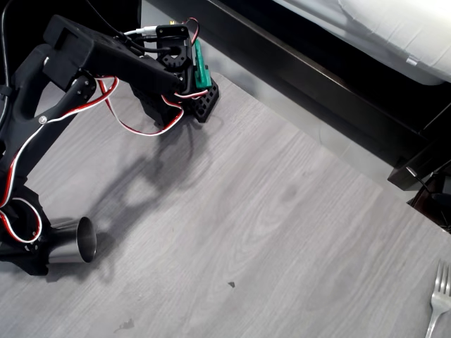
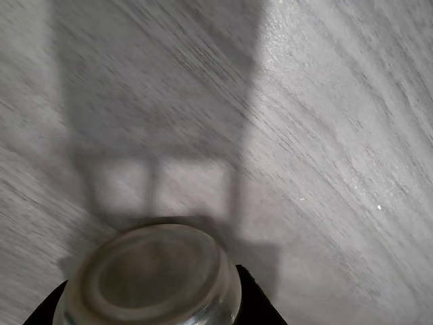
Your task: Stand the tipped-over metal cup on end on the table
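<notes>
Lying on its side at the lower left of the overhead view, the metal cup (image 1: 72,243) had its open rim turned to the right of the picture, and you could see a little into its dark inside. Its narrower end went into the black tool of the arm (image 1: 25,253), so that part was hidden from you. The cup rested on the worktop (image 1: 282,232), a light-grey surface with a wood-grain pattern, and it threw a soft shadow beside it.

In the wrist view a round, shiny shape (image 2: 152,277) sat at the bottom edge, blurred and very close to the camera; it was the cup. Black parts showed at both sides of it. Behind it you saw the grey worktop (image 2: 338,135) with a wide shadow across it.

The tool (image 1: 201,95) was at the lower left of the overhead view, black and holding the cup. Its fingers were partly open, with the cup between them.

Red and white cables (image 1: 120,116) hung along the arm. A silver fork (image 1: 438,303) lay at the lower right corner. A black frame (image 1: 317,91) ran along the far edge of the worktop.
</notes>
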`<action>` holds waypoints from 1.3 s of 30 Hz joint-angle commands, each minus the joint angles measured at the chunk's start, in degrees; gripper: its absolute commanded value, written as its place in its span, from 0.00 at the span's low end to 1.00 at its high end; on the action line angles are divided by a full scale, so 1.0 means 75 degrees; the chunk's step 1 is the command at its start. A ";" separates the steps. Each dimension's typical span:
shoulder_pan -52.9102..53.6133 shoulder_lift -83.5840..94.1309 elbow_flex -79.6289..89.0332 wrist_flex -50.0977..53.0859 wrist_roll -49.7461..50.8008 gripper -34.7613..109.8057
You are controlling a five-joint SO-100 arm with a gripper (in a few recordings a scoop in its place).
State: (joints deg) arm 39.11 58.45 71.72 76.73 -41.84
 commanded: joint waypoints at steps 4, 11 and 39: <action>-0.0305 0.1570 -0.0141 0.0141 0.0199 0.24; -0.2133 0.5672 0.2777 -0.1477 -0.0258 0.24; -0.3457 0.7488 1.1109 -1.4520 -0.4582 0.24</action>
State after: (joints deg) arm 13.01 118.12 155.13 -21.88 -74.71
